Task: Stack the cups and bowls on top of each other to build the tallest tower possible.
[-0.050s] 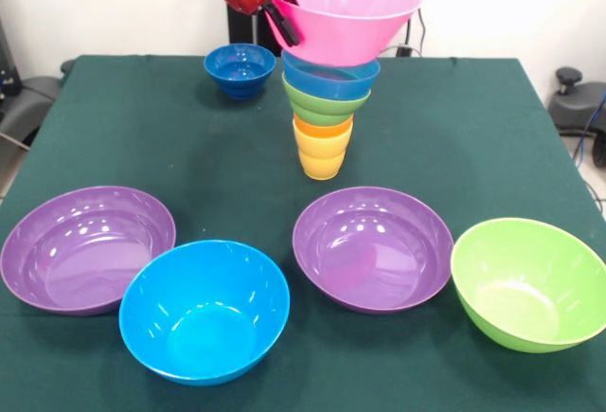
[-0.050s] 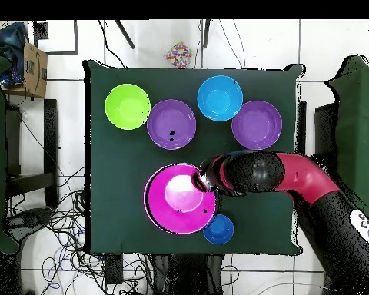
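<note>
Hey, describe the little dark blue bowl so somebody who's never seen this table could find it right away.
Start at the tower of stacked cups and bowls with the pink bowl on top, in the front view. On the green table just left of it sits the small dark blue bowl, alone and upright. It is much smaller and darker than the large blue bowl in the near row.

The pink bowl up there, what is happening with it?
The robot's tool holds the pink bowl by its rim, tilted, on top of the tower of cups and small bowls. Two purple bowls, a blue bowl and a green bowl wait unstacked in front; a small dark blue bowl sits behind.
</note>
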Tool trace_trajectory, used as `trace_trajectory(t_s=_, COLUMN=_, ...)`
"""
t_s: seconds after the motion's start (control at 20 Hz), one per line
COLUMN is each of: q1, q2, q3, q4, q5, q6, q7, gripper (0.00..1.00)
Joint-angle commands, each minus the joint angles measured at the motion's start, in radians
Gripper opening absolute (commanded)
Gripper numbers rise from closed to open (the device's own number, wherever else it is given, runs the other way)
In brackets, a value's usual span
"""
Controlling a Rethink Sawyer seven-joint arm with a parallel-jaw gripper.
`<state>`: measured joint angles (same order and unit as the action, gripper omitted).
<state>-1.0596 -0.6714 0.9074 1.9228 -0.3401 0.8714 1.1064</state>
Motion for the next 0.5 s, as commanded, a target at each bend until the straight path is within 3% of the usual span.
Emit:
trace_trajectory(t_s=0.05, q1=0.031, q2=0.020, q3=-0.043, q4=0.042, q5=-0.037, q6=-0.058, q7=0.059, gripper=0.00)
trace_trajectory(t_s=0.5, q1=0.040, q2=0.034, q3=-0.053, q4=0.027, q5=-0.041, q6=-0.060, q7=0.050, gripper=0.00)
